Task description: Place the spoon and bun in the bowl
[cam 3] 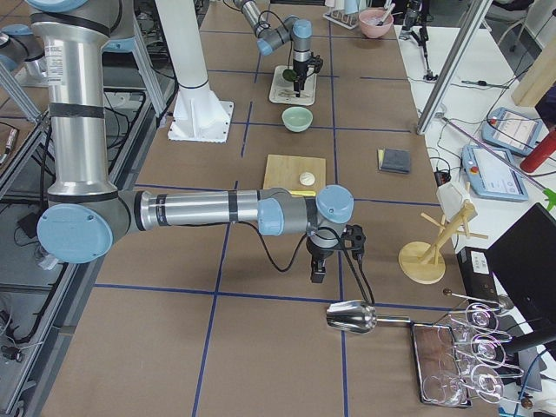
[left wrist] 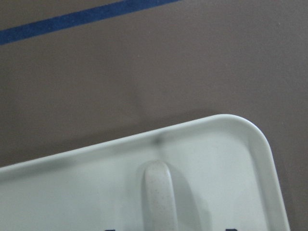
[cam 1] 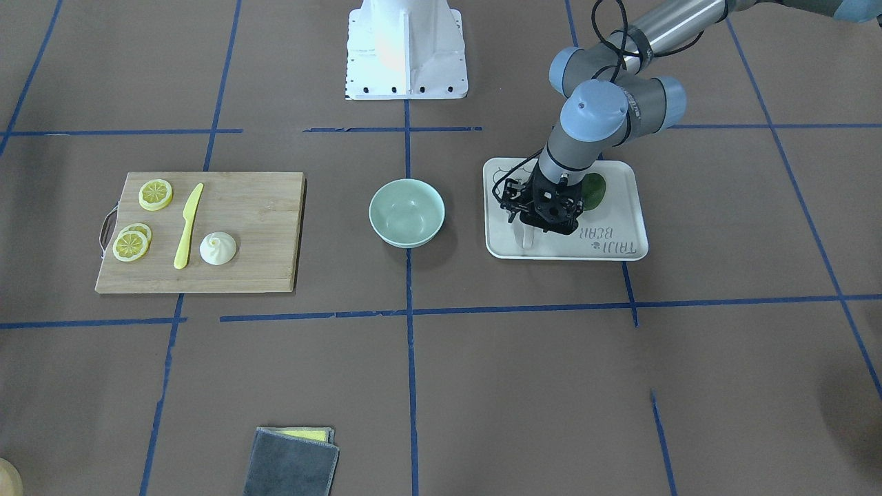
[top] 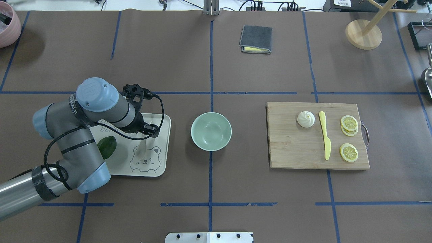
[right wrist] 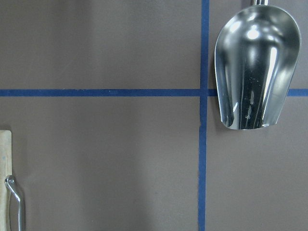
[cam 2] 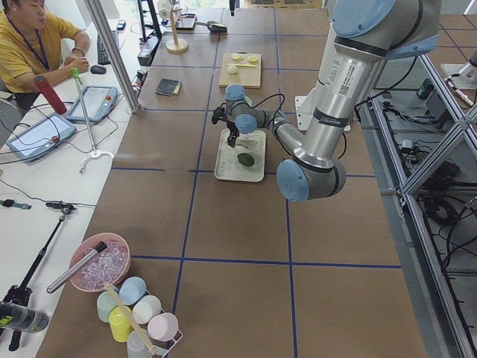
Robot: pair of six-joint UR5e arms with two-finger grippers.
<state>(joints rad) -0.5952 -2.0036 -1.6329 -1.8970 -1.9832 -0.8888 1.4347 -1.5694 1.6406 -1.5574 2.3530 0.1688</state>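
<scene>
The pale spoon [top: 141,146] lies on a cream bear-print tray [top: 167,135], scoop toward the robot; its handle shows in the left wrist view [left wrist: 159,197] and the front view [cam 1: 527,238]. My left gripper [top: 150,130] hangs low over the handle and looks open; its fingertips are hidden. The mint-green bowl [top: 211,131] stands empty at the table's centre. The white bun [top: 305,119] sits on a wooden cutting board [top: 290,148]. My right gripper [cam 3: 319,269] hovers past the board's far end; I cannot tell its state.
A yellow knife [top: 324,138] and lemon slices [top: 349,123] share the board. A green leaf-like piece [top: 107,147] lies on the tray. A grey cloth [top: 255,39], a wooden stand [top: 363,33] and a metal scoop [right wrist: 252,67] are near the table's edges.
</scene>
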